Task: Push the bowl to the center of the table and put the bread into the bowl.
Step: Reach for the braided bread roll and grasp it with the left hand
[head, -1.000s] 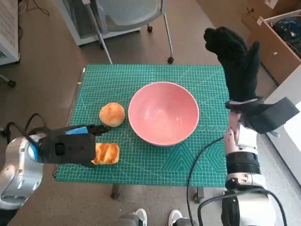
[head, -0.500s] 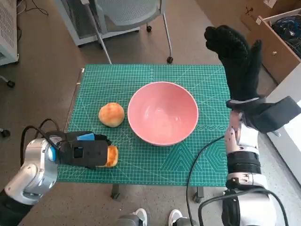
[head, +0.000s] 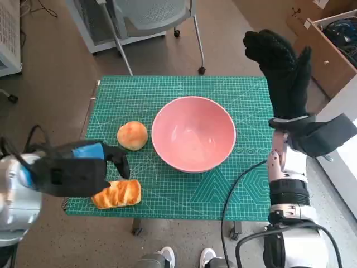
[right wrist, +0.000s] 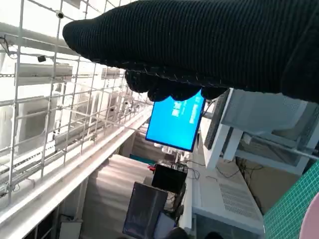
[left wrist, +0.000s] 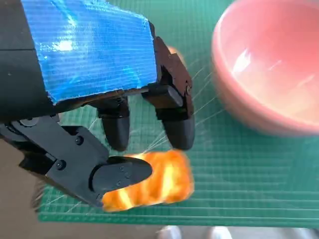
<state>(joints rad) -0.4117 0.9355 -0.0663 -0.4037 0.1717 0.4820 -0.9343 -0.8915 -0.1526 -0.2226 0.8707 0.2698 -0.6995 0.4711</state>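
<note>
The pink bowl (head: 193,134) (left wrist: 269,74) stands near the middle of the green mat (head: 167,95). A round bun (head: 133,135) lies just to its left. A long golden bread (head: 117,194) (left wrist: 154,181) lies on the mat by the front edge. My left hand (head: 83,167) (left wrist: 114,99) hovers just above it with the fingers spread. The thumb crosses over the bread and does not grip it. My right hand (head: 281,67) (right wrist: 209,45) is raised beyond the table's right side. It holds nothing and its fingers are apart.
An office chair (head: 150,17) stands behind the table and a cardboard box (head: 329,50) at the right. A person's feet (head: 162,258) show below the front edge. A black cable (head: 228,201) hangs by my right forearm.
My left hand covered the long bread, then rose off it. The bread now lies turned and closer to the front edge. My right hand and the bowl stayed put.
</note>
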